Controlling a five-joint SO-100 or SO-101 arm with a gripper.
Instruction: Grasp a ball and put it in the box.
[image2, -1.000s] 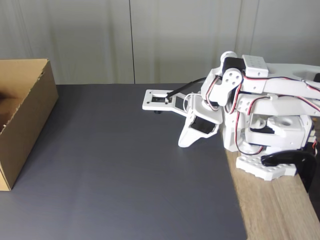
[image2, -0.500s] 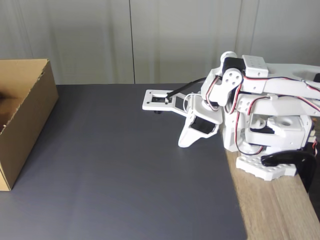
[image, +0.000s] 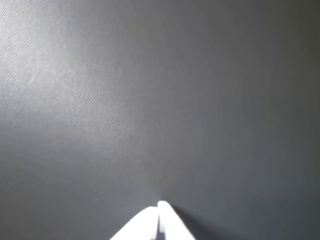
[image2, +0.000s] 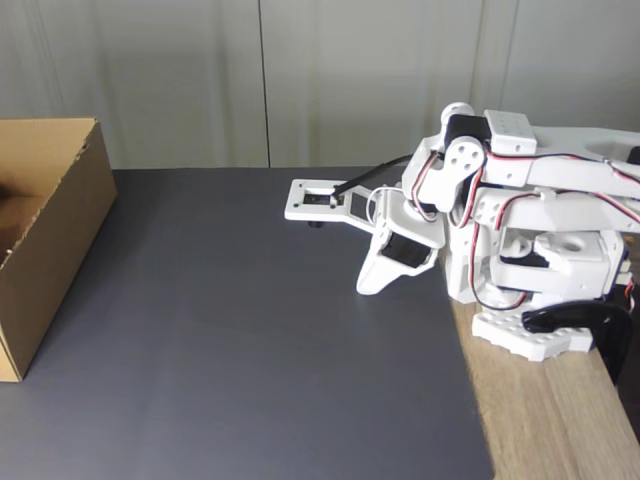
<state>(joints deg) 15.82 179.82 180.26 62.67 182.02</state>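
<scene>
The white two-finger gripper (image2: 368, 285), its jaws pressed together around nothing, is held nearly level just above the dark grey mat (image2: 250, 330) covering the wooden table (image2: 560, 420), well apart from the large brown corrugated cardboard box (image2: 45, 240) at the fixed view's left edge.

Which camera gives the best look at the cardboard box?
The fixed view: the box stands at the left edge on the dark mat, open top and one brown side visible, partly cut off. The wrist view looks down at bare mat past the closed jaws.
</scene>
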